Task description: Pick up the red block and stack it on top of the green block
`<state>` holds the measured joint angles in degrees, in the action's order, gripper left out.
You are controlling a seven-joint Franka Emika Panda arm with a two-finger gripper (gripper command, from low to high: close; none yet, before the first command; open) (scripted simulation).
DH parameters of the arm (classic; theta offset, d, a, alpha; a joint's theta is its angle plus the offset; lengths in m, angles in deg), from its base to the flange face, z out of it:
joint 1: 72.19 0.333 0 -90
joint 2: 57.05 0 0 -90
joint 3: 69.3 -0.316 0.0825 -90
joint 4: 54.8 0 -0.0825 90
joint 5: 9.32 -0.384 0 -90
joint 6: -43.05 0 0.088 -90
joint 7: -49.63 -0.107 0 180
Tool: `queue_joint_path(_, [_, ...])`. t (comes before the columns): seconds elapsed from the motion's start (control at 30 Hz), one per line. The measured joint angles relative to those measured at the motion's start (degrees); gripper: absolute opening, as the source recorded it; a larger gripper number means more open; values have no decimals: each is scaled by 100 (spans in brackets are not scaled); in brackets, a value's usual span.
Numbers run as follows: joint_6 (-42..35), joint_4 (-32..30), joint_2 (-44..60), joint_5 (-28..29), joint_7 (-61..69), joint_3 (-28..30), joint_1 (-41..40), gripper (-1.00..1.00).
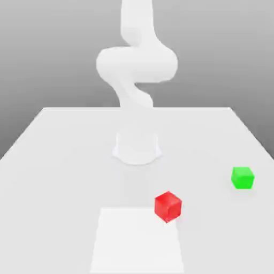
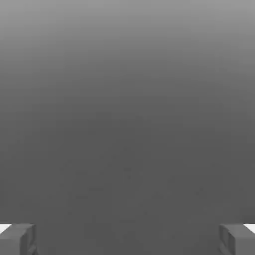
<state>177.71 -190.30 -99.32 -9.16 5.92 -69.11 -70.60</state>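
Note:
The red block [image 1: 168, 206] sits on the white table [image 1: 59, 160], toward the near side, just to the exterior view's right of centre. The green block [image 1: 242, 177] rests on the table further to the exterior view's right and a little further back, well apart from the red one. In the hand view my gripper [image 2: 127, 240] is open, with its two grey fingertips [image 2: 18, 239] wide apart and nothing between them. Behind them there is only plain grey background.
The white arm's base [image 1: 137, 147] stands at the table's middle, and its links [image 1: 136, 64] rise and run out of the picture's top. A brighter white rectangular patch [image 1: 136, 241] lies on the table's near part, beside the red block.

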Motion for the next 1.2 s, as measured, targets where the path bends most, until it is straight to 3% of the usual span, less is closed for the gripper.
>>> queue_joint_path(0.53, [2325, -2897, 3025, -23, 1882, 22, 1108, 0])
queue_joint_path(0.77, [3888, -3051, 4974, 3, 2127, -33, 1229, 0])
queue_joint_path(0.8, [4061, -3024, 5176, 5, 2126, -29, 1233, -100])
queue_joint_path(1.03, [4097, -3019, 5224, 29, 2106, -35, 1221, -100])
queue_joint_path(1.2, [3335, -3144, 4337, 2, 2126, -74, 1192, -100])
